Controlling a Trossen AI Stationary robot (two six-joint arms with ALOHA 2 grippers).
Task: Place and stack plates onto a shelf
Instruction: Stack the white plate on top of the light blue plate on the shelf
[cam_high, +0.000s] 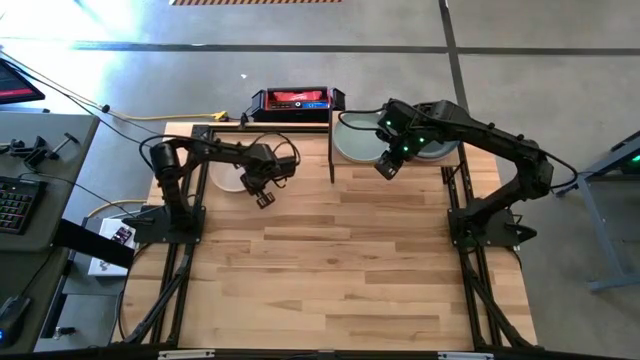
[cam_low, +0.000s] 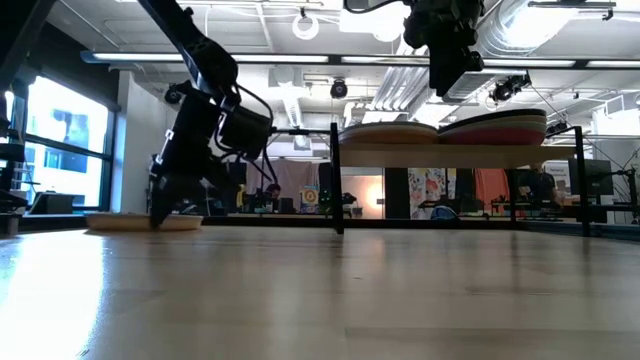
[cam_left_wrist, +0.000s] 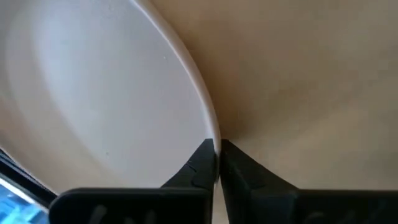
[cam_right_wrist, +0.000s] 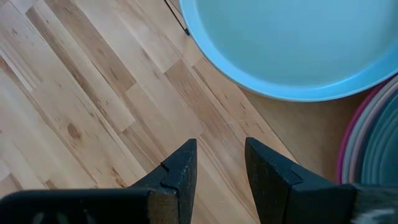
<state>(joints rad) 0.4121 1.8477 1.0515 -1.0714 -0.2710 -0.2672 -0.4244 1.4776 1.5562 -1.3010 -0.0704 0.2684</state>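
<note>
A cream plate lies flat on the table left of the shelf and also shows in the low view as the cream plate. My left gripper is at its right-hand edge, shut on its rim. The shelf carries a pale green plate and a second stack with a magenta rim. In the low view both stacks sit on the shelf panel. My right gripper hovers open above the shelf's near edge, touching nothing. My left gripper pinches the cream plate's rim between its two fingers, one finger over the plate's inner side and the other on the outer side. It comes slanting down from above. The plate's underside stays on the table.
A black shelf post stands between the cream plate and the shelf. A red and black box sits at the table's far edge. The bare plank tabletop stretches toward the near edge. People and room clutter show beyond the table.
</note>
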